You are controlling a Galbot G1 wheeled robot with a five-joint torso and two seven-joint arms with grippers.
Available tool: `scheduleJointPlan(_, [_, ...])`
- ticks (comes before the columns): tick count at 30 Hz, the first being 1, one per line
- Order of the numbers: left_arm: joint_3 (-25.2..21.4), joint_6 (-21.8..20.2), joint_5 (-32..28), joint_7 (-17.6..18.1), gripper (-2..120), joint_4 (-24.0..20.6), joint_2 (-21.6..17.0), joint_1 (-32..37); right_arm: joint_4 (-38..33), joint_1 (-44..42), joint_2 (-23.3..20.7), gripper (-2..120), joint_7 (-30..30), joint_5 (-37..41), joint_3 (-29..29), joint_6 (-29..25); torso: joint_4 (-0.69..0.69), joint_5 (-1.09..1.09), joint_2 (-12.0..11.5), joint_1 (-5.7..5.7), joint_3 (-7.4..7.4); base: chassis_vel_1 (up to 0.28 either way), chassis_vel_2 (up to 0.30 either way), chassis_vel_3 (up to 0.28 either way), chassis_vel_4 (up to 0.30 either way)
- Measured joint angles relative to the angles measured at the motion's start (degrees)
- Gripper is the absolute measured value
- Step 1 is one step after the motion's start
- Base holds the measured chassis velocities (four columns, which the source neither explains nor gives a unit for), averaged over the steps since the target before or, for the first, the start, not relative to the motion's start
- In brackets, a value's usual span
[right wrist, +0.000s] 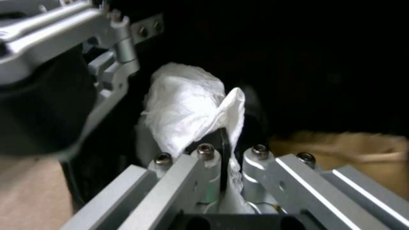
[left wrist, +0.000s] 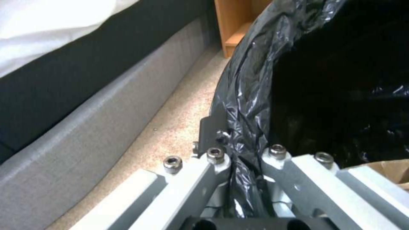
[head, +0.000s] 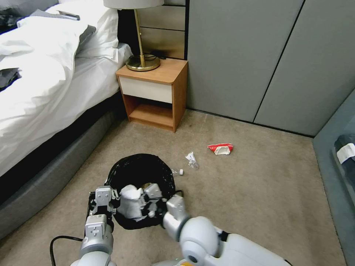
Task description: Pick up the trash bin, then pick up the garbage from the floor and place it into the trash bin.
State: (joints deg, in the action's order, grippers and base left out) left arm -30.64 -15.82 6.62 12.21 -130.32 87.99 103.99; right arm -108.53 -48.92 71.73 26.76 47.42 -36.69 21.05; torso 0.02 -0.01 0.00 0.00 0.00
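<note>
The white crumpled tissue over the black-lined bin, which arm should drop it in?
The right. Its gripper is shut on the white crumpled tissue above the bin's opening, while the left gripper is clamped on the small round black-lined trash bin at its rim.

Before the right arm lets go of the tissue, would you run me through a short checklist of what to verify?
1. Left gripper clamped on the trash bin rim: ok, fingers pinch the black liner.
2. Right gripper holding the white tissue: ok, shut on it.
3. Tissue over the bin opening: ok, dark liner lies behind it.
4. Room inside the bin: ok, only tan paper shows at the bottom.
5. Bin upright: ok, its opening faces up.
6. Floor litter left: not ok, red-and-white packet and clear plastic scrap remain on the carpet.
</note>
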Motion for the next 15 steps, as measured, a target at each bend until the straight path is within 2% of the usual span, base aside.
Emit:
scheduleJointPlan(3, [0.1, 0.1, 0.0, 0.0, 1, 0.1, 0.0, 0.1, 0.9, 2.3, 1.6, 0, 5.2, 6.9, -1.6, 1.8, -0.01, 0.0, 0.0, 0.0, 0.0, 0.0, 0.0, 0.0, 0.0])
scheduleJointPlan(9, [0.5, 0.2, 0.3, 0.0, 1, 0.5, 0.0, 0.2, 1.4, 2.4, 2.1, 1, 7.4, 8.8, -1.7, 2.7, -0.02, 0.0, 0.0, 0.0, 0.0, 0.0, 0.0, 0.0, 0.0])
scheduleJointPlan(12, [0.6, 0.2, 0.3, 0.0, 1, 0.5, 0.0, 0.2, 1.2, 2.3, 2.0, 9, 8.0, 9.1, -1.6, 3.2, -0.02, 0.0, 0.0, 0.0, 0.0, 0.0, 0.0, 0.0, 0.0])
scheduleJointPlan(14, [0.6, 0.2, 0.3, 0.0, 1, 0.5, -0.1, 0.1, 0.7, 2.7, 1.8, 21, 8.8, 9.4, -1.4, 3.6, -0.02, 0.01, 0.0, 0.0, 0.0, 0.0, 0.0, 0.0, 0.0])
scheduleJointPlan(15, [0.6, 0.2, 0.3, 0.0, 1, 0.5, -0.1, 0.1, 0.7, 2.7, 1.8, 21, 8.8, 9.4, -1.4, 3.6, -0.02, 0.01, 0.0, 0.0, 0.0, 0.0, 0.0, 0.0, 0.0])
